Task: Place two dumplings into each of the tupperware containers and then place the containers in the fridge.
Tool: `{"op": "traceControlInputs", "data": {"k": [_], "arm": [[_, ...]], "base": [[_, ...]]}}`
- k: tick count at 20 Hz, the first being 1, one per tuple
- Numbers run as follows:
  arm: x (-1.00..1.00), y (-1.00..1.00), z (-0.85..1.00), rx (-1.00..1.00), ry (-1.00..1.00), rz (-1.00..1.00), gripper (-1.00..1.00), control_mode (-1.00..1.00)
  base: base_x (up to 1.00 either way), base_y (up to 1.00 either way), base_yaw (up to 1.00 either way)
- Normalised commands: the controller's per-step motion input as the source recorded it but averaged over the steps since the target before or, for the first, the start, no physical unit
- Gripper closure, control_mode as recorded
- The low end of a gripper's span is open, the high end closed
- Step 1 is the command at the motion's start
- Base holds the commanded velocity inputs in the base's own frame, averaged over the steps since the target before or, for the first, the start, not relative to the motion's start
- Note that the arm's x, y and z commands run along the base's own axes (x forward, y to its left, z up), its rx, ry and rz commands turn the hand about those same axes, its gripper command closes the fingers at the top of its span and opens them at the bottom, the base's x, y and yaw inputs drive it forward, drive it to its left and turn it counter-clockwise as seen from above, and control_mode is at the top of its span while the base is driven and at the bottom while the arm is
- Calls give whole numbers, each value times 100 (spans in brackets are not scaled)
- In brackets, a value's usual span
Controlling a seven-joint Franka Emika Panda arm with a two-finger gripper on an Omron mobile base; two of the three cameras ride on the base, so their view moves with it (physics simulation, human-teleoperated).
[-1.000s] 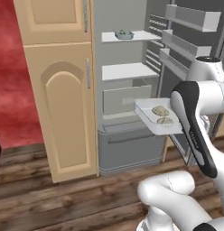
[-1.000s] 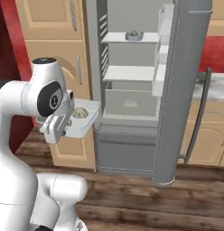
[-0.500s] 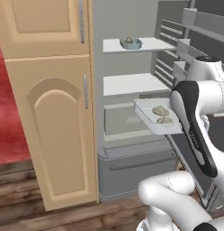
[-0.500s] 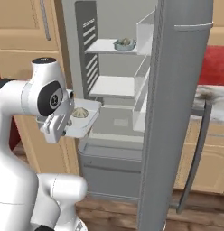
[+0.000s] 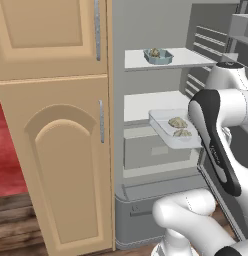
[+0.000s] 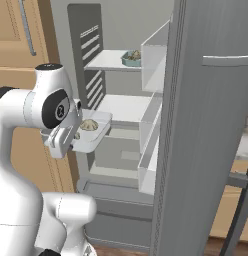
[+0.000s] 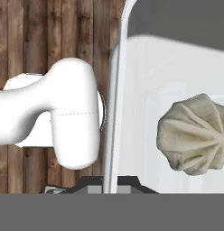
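Holding white translucent flat container (image 5: 172,131) by rim, gripper (image 7: 111,182) pinched | 2 pleated beige dumplings (image 5: 179,127) inside | blue container (image 5: 158,56) upper centre on fridge shelf (image 5: 166,62)

The white arm is bent at chest height, its gripper (image 6: 71,141) clamped shut, level

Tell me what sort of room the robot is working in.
Most likely a home kitchen: an open tall grey steel-look fridge with white shelves, tan wooden cabinets beside it, and food containers, one small light blue tupperware already shelved.
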Motion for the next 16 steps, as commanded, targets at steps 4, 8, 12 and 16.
{"op": "traceControlInputs", "data": {"k": [4, 8, 12, 16], "arm": [[0, 0, 0, 0, 0, 0, 100, 100], [0, 0, 0, 0, 0, 0, 100, 100], [0, 0, 0, 0, 0, 0, 100, 100], [0, 0, 0, 0, 0, 0, 100, 100]], "base": [[44, -20, 5], [19, -28, 1], [24, -35, 0], [39, -27, 0]]}}
